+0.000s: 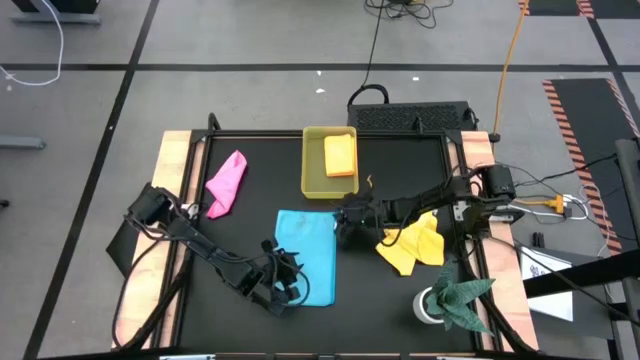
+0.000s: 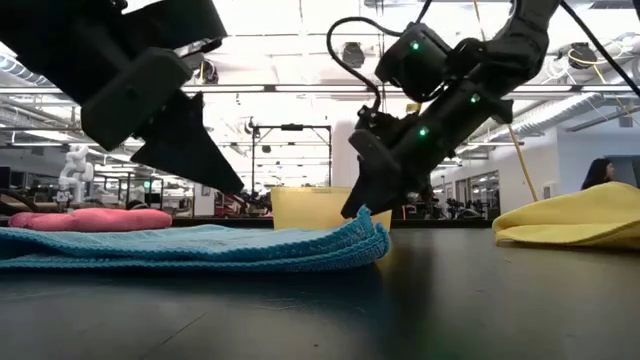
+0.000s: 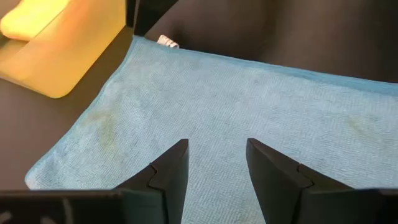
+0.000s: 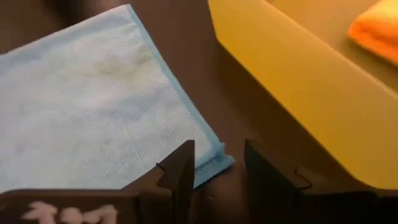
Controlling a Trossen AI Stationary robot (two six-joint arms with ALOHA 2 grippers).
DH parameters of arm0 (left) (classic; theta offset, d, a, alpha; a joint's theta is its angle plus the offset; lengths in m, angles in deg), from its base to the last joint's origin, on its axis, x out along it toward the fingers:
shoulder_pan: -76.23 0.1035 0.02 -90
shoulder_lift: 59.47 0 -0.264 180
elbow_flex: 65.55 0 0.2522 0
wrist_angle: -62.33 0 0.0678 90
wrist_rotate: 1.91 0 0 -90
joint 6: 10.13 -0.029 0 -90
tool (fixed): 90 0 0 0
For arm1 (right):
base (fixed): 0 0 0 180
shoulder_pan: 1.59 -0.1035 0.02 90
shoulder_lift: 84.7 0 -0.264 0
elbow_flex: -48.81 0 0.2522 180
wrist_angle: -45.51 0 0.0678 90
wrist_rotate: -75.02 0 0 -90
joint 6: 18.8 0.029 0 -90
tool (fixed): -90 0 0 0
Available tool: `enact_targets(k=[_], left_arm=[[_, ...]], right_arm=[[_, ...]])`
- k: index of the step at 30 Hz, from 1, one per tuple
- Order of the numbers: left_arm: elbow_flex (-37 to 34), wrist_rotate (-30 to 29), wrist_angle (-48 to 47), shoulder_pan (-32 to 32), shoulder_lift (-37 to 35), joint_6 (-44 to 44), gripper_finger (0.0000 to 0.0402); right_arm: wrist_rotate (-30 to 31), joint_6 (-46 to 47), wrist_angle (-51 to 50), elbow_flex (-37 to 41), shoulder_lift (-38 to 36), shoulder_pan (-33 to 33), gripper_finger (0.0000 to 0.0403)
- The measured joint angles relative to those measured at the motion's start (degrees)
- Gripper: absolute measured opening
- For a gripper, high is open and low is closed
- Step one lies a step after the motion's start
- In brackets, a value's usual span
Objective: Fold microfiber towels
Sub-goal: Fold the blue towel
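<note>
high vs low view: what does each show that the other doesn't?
Only the high view: the potted green plant at the table's near right corner, the orange towel lying inside the yellow tray, and the table's whole layout.

Only the low view: the blue towel's doubled edge, showing one fold already made, and the room behind.

Both: blue towel, pink towel, yellow towel, the tray, and the left gripper and right gripper, open by the blue towel.

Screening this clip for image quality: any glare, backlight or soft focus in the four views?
High view: even light, sharp, little shadow. Low view: bright ceiling lights backlight both arms into near silhouettes, and the blue towel close to the lens looks soft. Left wrist view: the towel's weave is sharp. Right wrist view: the yellow tray wall is slightly soft.
</note>
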Motion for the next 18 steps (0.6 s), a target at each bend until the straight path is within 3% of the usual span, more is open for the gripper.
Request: enact_targets(k=[5, 18], left_arm=[[0.0, 0.02, 0.33, -0.07, 0.0, 0.12, 0.0163], [0.0, 0.02, 0.52, -0.12, 0.0, 0.31, 0.0163]], right_arm=[[-4.56, 0.1, 5.45, 0.0, 2.51, -0.08, 0.0134], [-3.05, -0.3, 6.28, 0.02, 1.76, 0.61, 0.0111]])
